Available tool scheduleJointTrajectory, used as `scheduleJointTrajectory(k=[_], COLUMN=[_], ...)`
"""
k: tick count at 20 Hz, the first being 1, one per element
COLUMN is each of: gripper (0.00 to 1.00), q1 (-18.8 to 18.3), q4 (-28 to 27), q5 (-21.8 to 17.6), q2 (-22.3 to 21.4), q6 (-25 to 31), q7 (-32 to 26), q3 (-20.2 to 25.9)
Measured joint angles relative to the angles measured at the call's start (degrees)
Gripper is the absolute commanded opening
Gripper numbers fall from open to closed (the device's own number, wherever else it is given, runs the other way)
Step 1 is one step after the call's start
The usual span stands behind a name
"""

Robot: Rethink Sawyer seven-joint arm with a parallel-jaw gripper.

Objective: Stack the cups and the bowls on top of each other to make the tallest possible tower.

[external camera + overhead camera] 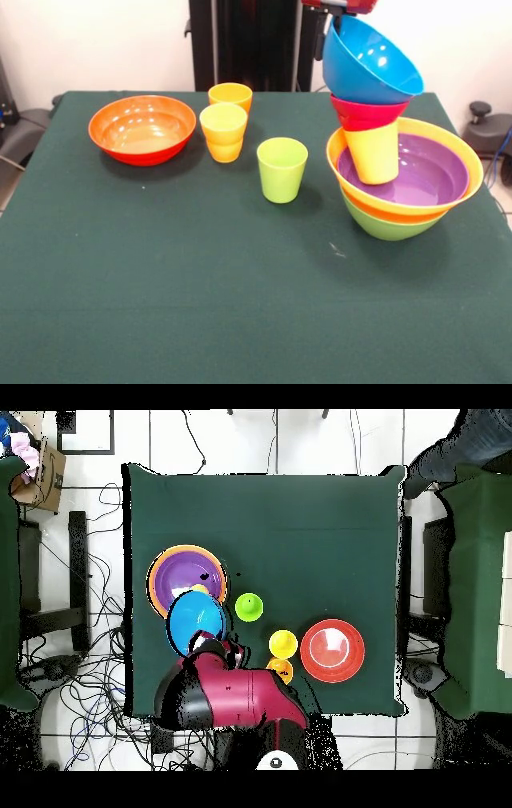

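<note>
The tower stands at the right of the front view. A lime green bowl (392,228), an orange bowl (472,172) and a purple bowl (428,172) are nested. A yellow cup (373,152) stands in the purple bowl with the small magenta-red bowl (366,114) on it. The blue bowl (368,64) sits tilted on top. My gripper (330,24) is shut on the blue bowl's rim on my side. From overhead, the blue bowl (197,621) covers part of the tower beside my gripper (213,642). A lime green cup (282,168), a yellow cup (223,132) and an orange cup (230,96) stand loose.
A red-orange bowl (142,128) sits at the far left of the dark green table (200,304); overhead it (332,650) is right of the cups. The black pedestal (248,40) stands behind the table. Cables cover the floor (100,684). A person's dark sleeve (470,439) shows top right.
</note>
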Motion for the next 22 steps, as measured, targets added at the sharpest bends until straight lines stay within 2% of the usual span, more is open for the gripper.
scheduleJointTrajectory(k=[22], gripper=[0.0], q1=[1.0], q4=[0.1], q5=[3.5], q2=[1.2], q6=[-1.1], q7=[0.0], q3=[0.1])
